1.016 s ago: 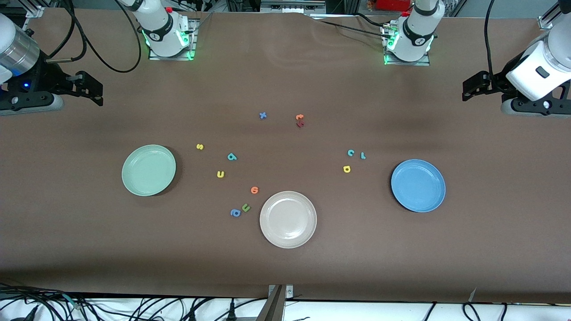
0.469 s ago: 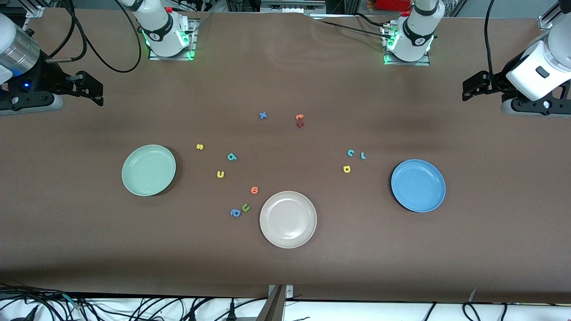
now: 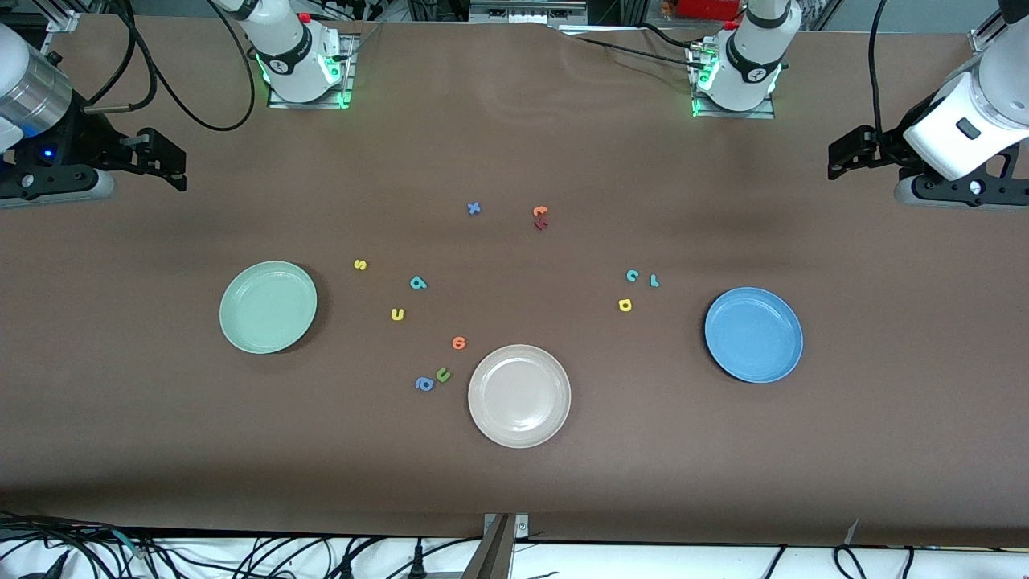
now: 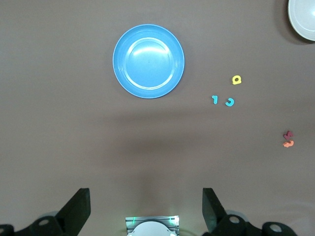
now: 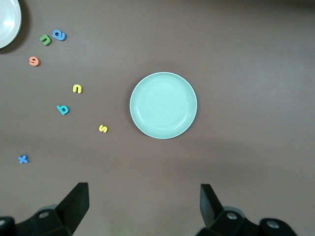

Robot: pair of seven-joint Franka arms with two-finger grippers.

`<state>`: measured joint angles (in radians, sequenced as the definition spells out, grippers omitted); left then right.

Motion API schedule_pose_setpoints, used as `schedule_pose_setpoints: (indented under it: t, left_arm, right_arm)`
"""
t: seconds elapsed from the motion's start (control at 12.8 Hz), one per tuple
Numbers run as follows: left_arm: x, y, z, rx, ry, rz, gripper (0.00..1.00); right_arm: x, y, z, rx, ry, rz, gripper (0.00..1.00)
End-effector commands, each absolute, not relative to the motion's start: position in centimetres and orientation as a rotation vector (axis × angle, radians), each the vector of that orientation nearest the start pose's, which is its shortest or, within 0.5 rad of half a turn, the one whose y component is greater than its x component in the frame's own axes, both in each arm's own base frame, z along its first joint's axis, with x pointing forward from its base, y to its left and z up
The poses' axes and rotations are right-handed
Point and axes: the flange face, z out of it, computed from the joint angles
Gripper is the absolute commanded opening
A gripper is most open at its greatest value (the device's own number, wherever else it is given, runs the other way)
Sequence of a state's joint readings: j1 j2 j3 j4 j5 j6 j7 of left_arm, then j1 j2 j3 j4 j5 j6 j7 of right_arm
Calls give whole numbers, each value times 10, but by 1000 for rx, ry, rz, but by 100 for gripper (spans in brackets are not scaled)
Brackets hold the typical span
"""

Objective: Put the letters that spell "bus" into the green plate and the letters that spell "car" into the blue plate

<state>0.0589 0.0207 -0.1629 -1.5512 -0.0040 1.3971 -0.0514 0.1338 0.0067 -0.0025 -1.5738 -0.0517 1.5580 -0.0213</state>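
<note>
Brown tabletop [image 3: 514,145]; left hand [image 4: 146,209], right hand [image 5: 144,209] spread wide, empty, partly cropped.

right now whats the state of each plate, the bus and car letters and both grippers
green plate: empty
blue plate: empty
beige-white plate: empty
yellow s, teal b, yellow u: loose on the table, none plated
teal c, teal r, yellow a: on the table beside the blue plate
left gripper: open, empty
right gripper: open, empty
</note>
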Motion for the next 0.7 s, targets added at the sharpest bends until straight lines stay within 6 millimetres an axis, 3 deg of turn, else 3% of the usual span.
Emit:
schedule_pose_setpoints:
  t: [0.0, 0.62]
  left_arm:
    - [536, -54, 617, -3105, 112, 270, 100]
    - [535, -51, 616, -3104, 108, 285, 100]
  right_arm:
    - [551, 69, 622, -3170, -258, 31, 100]
    - [551, 70, 622, -3170, -260, 33, 100]
